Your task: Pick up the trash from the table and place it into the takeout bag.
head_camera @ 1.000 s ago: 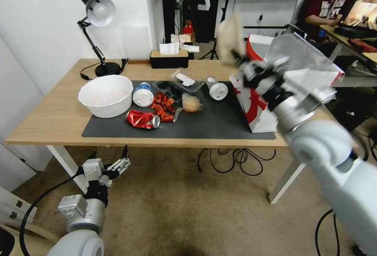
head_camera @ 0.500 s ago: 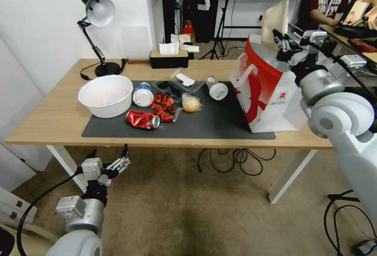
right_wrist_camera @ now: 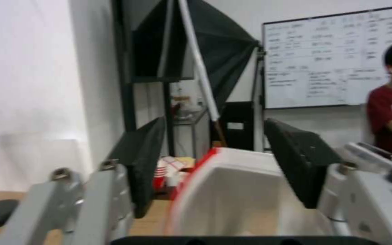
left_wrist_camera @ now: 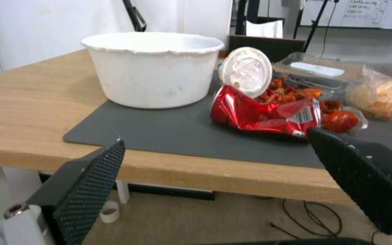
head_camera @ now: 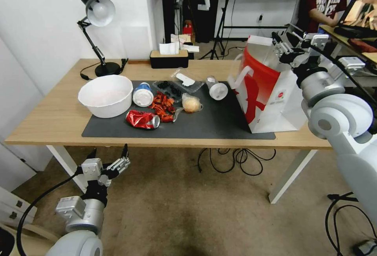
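A: Head view. Your right pincer (head_camera: 288, 46) hangs above the mouth of the takeout bag (head_camera: 271, 91) at the counter's (head_camera: 47, 122) right end, fingers apart, nothing between them. Trash lies on the mat, left of the bag: crushed red can (head_camera: 142, 119), blue cup (head_camera: 142, 94), red crayfish shells (head_camera: 163, 106), clear plastic cup (head_camera: 216, 89).

B: And your left pincer (head_camera: 108, 165)?

A: Parked low, near the counter's front edge, spread.

B: Left wrist view?

A: Both pads wide apart; the can (left_wrist_camera: 264, 114) lies just beyond the counter edge (left_wrist_camera: 196, 166).

B: Right wrist view?

A: Pads apart, the bag rim (right_wrist_camera: 232, 190) below. Risk, by my reading: the bag leans, so your arm brushing its rim or handle on the way out could tip it.
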You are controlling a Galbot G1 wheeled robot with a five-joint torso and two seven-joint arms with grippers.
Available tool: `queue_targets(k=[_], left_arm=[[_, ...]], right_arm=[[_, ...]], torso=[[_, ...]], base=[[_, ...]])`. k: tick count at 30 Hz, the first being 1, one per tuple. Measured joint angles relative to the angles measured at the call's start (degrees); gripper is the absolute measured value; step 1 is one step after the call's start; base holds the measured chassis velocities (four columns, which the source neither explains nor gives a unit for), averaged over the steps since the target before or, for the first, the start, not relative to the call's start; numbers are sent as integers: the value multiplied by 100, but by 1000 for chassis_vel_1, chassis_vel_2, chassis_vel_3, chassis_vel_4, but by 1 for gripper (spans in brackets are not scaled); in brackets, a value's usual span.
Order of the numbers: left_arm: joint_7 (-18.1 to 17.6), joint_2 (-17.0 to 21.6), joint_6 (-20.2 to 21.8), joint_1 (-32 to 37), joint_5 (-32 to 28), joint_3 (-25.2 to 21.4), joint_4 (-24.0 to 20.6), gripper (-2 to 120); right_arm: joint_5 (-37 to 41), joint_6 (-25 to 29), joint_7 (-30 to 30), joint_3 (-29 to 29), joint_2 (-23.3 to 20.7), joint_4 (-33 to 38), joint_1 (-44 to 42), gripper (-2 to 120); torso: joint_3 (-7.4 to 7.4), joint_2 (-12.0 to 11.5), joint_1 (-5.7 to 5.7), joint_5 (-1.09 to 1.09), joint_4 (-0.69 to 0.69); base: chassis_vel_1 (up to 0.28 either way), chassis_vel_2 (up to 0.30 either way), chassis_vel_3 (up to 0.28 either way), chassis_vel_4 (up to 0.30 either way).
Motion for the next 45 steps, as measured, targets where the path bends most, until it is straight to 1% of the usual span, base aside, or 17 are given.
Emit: queue_targets(k=[1, 3, 4, 6, 7, 10, 17, 18, 19, 21, 22, 23, 26, 28, 30, 34, 45], left_arm=[[0, 0, 0, 0, 0, 0, 0, 100], [0, 6, 0, -2, -2, -19, -20, 100], [0, 6, 0, -2, -2, -19, -20, 100], [-1, 16, 0, -2, -20, -32, -30, 100], [-1, 16, 0, -2, -20, -32, -30, 100], [-3, 41, 0, 4, -72, -74, -51, 100], [6, 102, -19, 19, -249, -119, -83, 100], [26, 125, -19, 26, -332, -128, -99, 100], [26, 125, -19, 26, -332, -128, -99, 100], [167, 162, -87, 30, -348, -177, -70, 100], [167, 162, -87, 30, -348, -177, -70, 100], [264, 183, -171, 33, -334, -198, -10, 100], [410, 212, -332, 69, -263, -249, 122, 100], [414, 212, -342, 74, -262, -254, 138, 100], [443, 207, -419, 92, -258, -269, 255, 100], [654, 196, -672, 87, -286, -272, 439, 100], [948, 148, -1027, 67, -381, -324, 773, 100]], right_arm=[[0, 0, 0, 0, 0, 0, 0, 60], [115, 69, -292, 11, 1, 134, -105, 71], [115, 69, -292, 11, 1, 134, -105, 71], [291, 270, -682, 15, 17, 298, -248, 83], [291, 270, -682, 15, 17, 298, -248, 83], [286, 487, -1150, 54, 21, 538, -604, 97], [-99, 971, -1465, 103, 110, 940, -1617, 100], [-492, 1317, -1463, 76, 280, 1044, -2099, 100], [-492, 1317, -1463, 76, 280, 1044, -2099, 100], [-1303, 1889, -1344, 46, 771, 1120, -3048, 100], [-1303, 1889, -1344, 46, 771, 1120, -3048, 100], [-1591, 2088, -1270, 26, 1005, 1106, -3398, 100], [-2365, 2840, -1067, -86, 1587, 843, -4322, 100], [-2453, 2947, -1049, -98, 1646, 789, -4436, 100], [-2854, 3621, -867, -199, 1909, 357, -5029, 100], [-3307, 4197, -627, -272, 2092, -129, -5335, 100], [-3521, 3976, -586, -502, 2088, -371, -5374, 100]], torso=[[0, 0, 0, 0, 0], [0, 0, -1, 0, 0], [0, 0, -1, 0, 0], [0, 0, -1, -1, 0], [0, 0, -1, -1, 0], [0, 0, 0, -1, 1], [-1, 0, 0, -1, 0], [-1, 1, -1, -1, 0], [-1, 1, -1, -1, 0], [-1, 1, -1, 2, -2], [-1, 1, -1, 2, -2], [-1, 1, -1, -2, -1], [-1, 1, 0, -1, 0], [-1, 1, -1, -2, 0], [-1, 2, -1, 0, -2], [-1, 1, -1, 1, 0], [0, 0, 1, 0, 1]], base=[[0, 0, 0, 0], [0, 0, 0, 0], [0, 0, 0, 0], [0, 0, 0, 0], [0, 0, 0, 0], [0, 0, 0, 0], [0, 0, 0, 0], [0, 0, 0, 0], [0, 0, 0, 0], [0, 0, 0, 0], [0, 0, 0, 0], [0, 0, 0, 0], [0, 0, 0, 0], [0, 0, 0, 0], [0, 0, 0, 0], [0, 0, 0, 0], [0, 0, 0, 0]])
